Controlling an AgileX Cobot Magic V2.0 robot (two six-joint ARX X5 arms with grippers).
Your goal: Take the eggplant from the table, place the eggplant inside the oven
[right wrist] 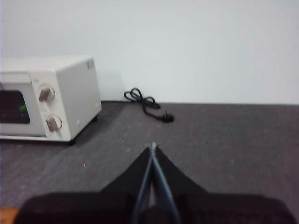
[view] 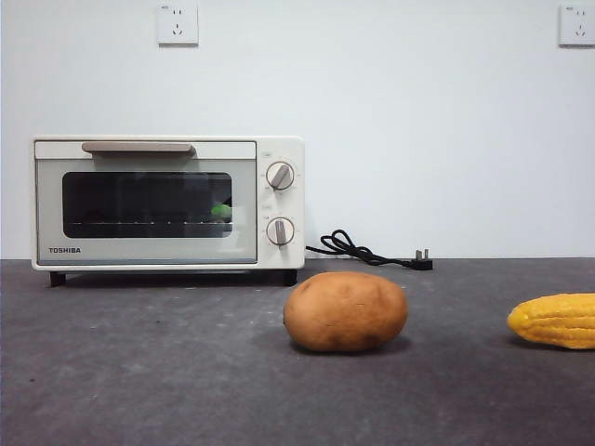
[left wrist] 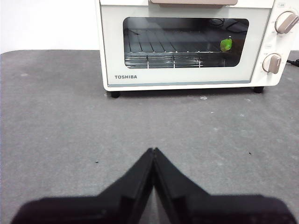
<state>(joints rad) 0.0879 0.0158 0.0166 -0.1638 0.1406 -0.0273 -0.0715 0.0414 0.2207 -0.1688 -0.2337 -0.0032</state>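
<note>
Since the eggplant (left wrist: 226, 45) is already lying on the rack inside the closed oven (view: 167, 203), both the left gripper (left wrist: 153, 150) and right gripper (right wrist: 153, 147) are hanging pinched together, empty, above the table (view: 186, 372).

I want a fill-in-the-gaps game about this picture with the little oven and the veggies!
1. The oven door is ____.
2. The eggplant lies ____ the oven, its green cap showing through the glass.
3. The veggie in the middle of the table is a brown ____.
4. The left gripper holds ____.

Missing words: shut; inside; potato; nothing
</note>
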